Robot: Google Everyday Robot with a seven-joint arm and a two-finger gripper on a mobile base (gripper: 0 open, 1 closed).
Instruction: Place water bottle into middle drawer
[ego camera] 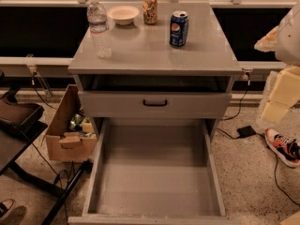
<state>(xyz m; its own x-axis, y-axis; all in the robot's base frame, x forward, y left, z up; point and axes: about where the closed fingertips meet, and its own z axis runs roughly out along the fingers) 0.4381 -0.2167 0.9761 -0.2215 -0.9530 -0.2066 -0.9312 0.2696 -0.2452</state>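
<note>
- Four items stand on the grey cabinet top (150, 50): water bottle (99, 29), pale bowl (123, 14), orange-patterned can (150, 8), blue Pepsi can (179, 28).
- Water bottle is upright near the top's left edge, white cap on, just beside the bowl and well apart from the Pepsi can.
- Middle drawer (154, 182) is pulled far out toward the camera, with a bare grey floor and low side walls.
- A closed drawer front (187, 106) with a black bar handle sits above it, and an open slot sits under the top.
- Gripper is open; its white rounded part (288, 32) shows at the right edge.
- A cardboard box (65, 135) sits on the floor left of the cabinet.
- A sneaker (283, 146) lies on the floor to the right.
</note>
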